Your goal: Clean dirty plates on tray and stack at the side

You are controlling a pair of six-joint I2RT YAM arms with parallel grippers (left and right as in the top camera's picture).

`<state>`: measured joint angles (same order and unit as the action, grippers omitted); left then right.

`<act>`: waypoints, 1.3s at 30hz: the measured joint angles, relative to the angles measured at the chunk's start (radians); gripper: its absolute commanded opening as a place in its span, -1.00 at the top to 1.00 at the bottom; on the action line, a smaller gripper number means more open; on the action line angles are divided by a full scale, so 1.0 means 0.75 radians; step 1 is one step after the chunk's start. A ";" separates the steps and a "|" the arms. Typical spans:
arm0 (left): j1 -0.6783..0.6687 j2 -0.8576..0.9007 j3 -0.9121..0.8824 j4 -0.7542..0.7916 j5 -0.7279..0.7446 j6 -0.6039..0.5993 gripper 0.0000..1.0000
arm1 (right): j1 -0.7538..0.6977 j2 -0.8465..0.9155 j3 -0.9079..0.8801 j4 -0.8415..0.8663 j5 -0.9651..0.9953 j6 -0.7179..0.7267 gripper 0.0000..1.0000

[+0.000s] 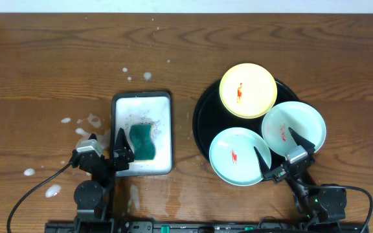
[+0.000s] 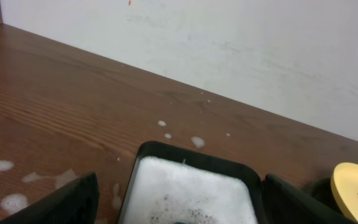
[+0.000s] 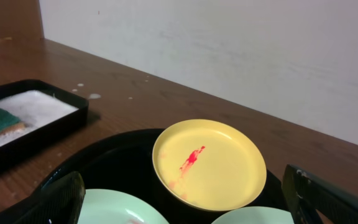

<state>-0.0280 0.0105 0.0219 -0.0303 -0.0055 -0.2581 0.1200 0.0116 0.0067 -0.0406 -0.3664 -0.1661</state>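
Overhead and right wrist both show all 3 plates on the tray; wrist views add a pale wall. Left gripper and right gripper gape; foam flecks the wooden bench.

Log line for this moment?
left claw open, at soapy rectangular grey-white tray | right claw open, over round black tray | glossy pale yellow plate, two mint-green plates red-smeared, unstacked | green sponge in tray
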 measured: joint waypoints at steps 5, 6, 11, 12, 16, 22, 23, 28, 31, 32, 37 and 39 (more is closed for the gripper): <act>0.000 0.000 0.000 0.000 0.000 0.000 -0.67 | 0.000 0.000 0.000 0.000 0.000 0.000 -0.99; 0.000 0.000 0.000 0.000 0.000 0.000 -0.67 | 0.000 0.000 0.000 0.000 0.000 -0.001 -0.99; 0.000 0.000 0.000 0.000 0.000 0.000 -0.67 | 0.000 0.000 0.000 0.000 0.000 0.000 -0.99; 0.000 0.000 0.000 0.000 0.000 0.000 -0.67 | 0.000 0.000 0.000 0.000 0.000 0.000 -0.98; 0.000 0.000 0.000 0.000 0.000 0.000 -0.67 | 0.000 0.000 0.000 0.000 0.000 0.000 -0.99; 0.000 0.000 0.000 0.000 0.000 0.000 -0.67 | 0.000 0.000 0.000 0.001 -0.001 0.000 -0.99; 0.000 0.000 0.000 0.000 0.000 0.000 -0.67 | 0.000 0.000 0.000 0.001 -0.001 0.000 -0.98; 0.000 0.000 0.000 0.000 0.000 0.000 -0.67 | 0.000 0.000 0.000 0.012 -0.001 -0.001 -0.99; 0.000 0.000 0.000 0.000 0.000 0.000 -0.67 | 0.000 0.000 0.000 0.034 -0.017 0.000 -0.99; 0.000 0.000 0.000 0.000 0.000 0.000 -0.67 | 0.000 0.000 0.000 0.027 -0.032 0.000 -0.98; 0.000 0.000 0.000 0.000 0.000 -0.001 -0.67 | 0.000 0.001 0.000 0.002 -0.098 0.033 -0.99; 0.000 0.001 0.000 -0.001 0.002 -0.005 -0.67 | 0.000 0.001 0.000 0.002 -0.113 0.071 -0.99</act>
<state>-0.0280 0.0109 0.0219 -0.0307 -0.0040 -0.2619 0.1200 0.0120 0.0067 -0.0395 -0.4511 -0.1131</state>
